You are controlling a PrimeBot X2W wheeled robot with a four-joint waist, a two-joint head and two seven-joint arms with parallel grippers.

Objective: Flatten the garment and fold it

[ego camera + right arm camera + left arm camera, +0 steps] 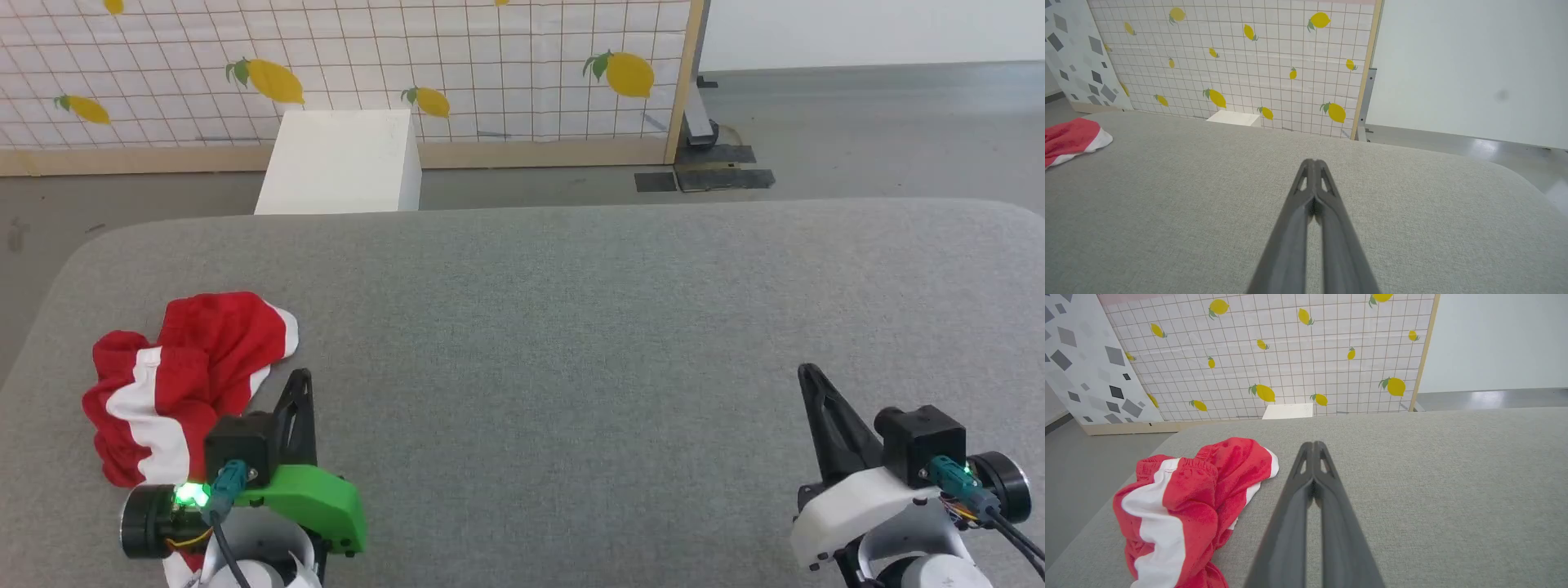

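The garment [184, 371], red shorts with white side stripes, lies crumpled in a heap near the left end of the grey table. The left wrist view has the garment [1188, 502] just left of the fingers, its gathered waistband on top. Its far corner [1071, 139] peeks in at the left edge of the right wrist view. My left gripper [302, 377] [1313, 446] hovers shut and empty right beside the heap, apart from it. My right gripper [807, 372] [1313, 163] is shut and empty over bare table far to the right. No lettering shows on the fabric.
The grey fabric table [571, 327] has rounded corners and wide bare room between the grippers. Behind its far edge stands a white box [343, 163] on the floor, before a lemon-print grid panel [367, 65] with a wooden frame.
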